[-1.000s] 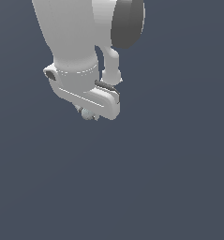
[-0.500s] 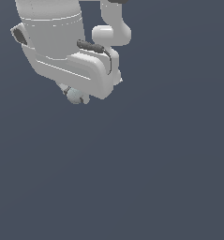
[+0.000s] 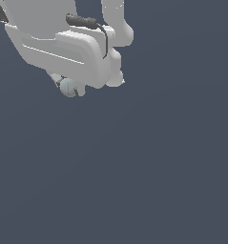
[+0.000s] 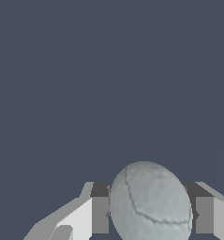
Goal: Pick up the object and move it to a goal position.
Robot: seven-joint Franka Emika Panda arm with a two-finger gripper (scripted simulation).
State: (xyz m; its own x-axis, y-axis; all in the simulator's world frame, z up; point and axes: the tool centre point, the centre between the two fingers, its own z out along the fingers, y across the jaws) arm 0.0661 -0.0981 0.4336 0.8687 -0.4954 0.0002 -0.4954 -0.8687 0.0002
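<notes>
Now note the sphere (image 3: pixel 68 87) seated between the fingers of the gripper (image 3: pixel 69 88), which is clamped on it from both sides; in the wrist view the same sphere (image 4: pixel 150 202) fills the gap between the two pads (image 4: pixel 100 214), touching each, with faint crack-like lines across its pale grey-blue surface. Compare the exterior view with its two earlier pictures: a second ago the hand hung near the middle of the upper field, half a second ago it stood higher and toward the exterior view's left, and at present the gripper sits close to the upper left corner and appears larger, with the arm (image 3: pixel 44 19) cut off by the frame edge. You may read this as transport under way, the pick being done and the sphere carried clear of any surface, for nothing but flat dark background surrounds it. No goal marker shows in either view, so you cannot judge how much travel is left. Watch the grip: a smooth round body held only at two small contacts could, in my judgement, slip if the motion turns abrupt.
</notes>
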